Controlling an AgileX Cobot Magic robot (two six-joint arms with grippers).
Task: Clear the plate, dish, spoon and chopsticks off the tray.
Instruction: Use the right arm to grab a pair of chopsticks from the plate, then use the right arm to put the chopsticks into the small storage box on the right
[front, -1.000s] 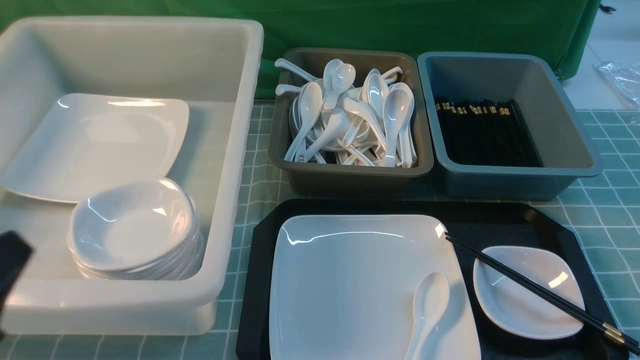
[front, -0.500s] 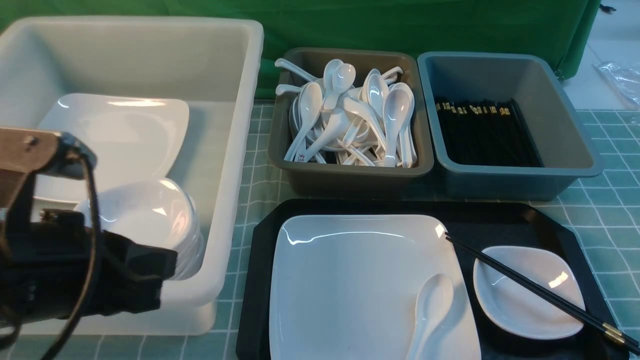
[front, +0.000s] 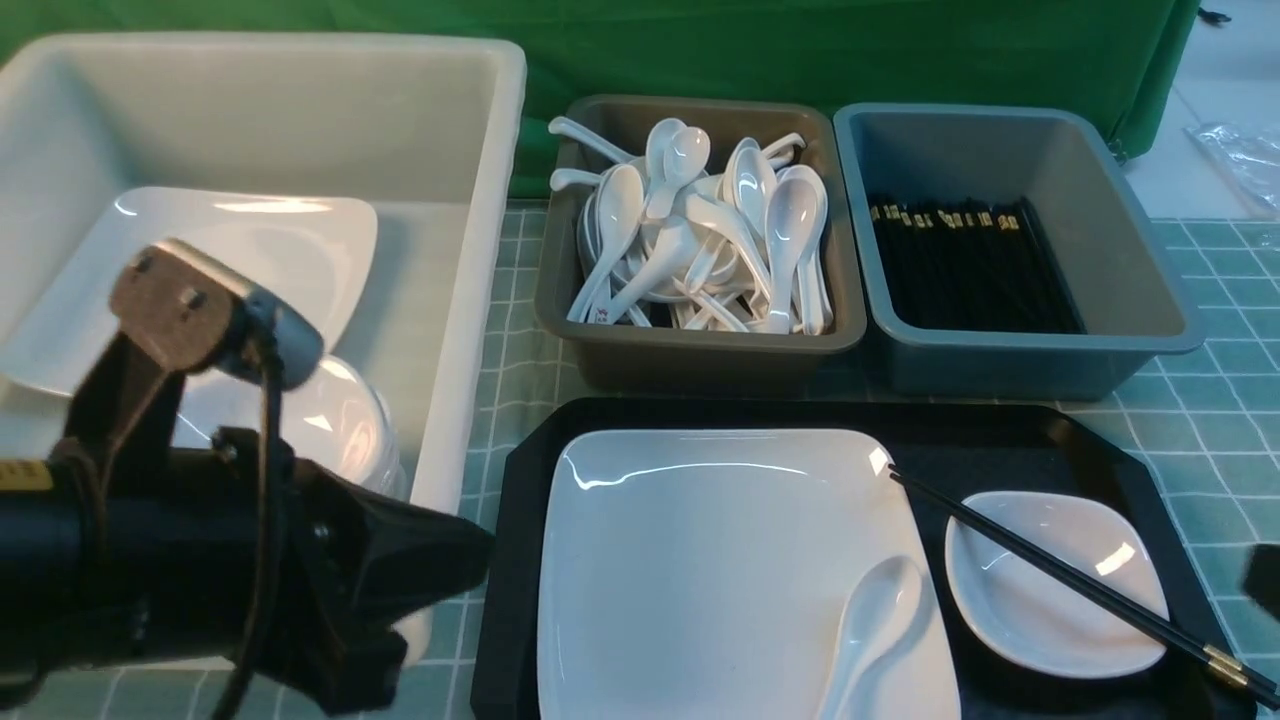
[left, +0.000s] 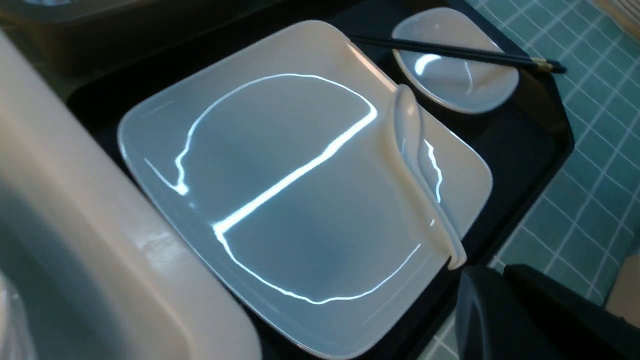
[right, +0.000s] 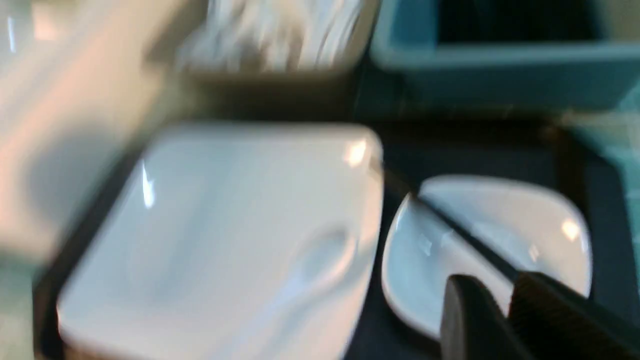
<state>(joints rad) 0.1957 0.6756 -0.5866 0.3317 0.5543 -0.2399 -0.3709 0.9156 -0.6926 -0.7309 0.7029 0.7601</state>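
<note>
Two chopsticks (right: 465, 235) (across dish (right: 500, 210)), near right jaws

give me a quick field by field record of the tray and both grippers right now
tray: black, holds all four items
plate: on tray, left part
spoon: lying on plate, near its right edge
dish: on tray, right of plate
chopsticks: across dish, tips by plate's far right corner
left gripper: shut, empty, near tray's left edge
right gripper: empty, near dish; partly open
bins: white tub left of tray; brown bin and blue-grey bin behind it
</note>
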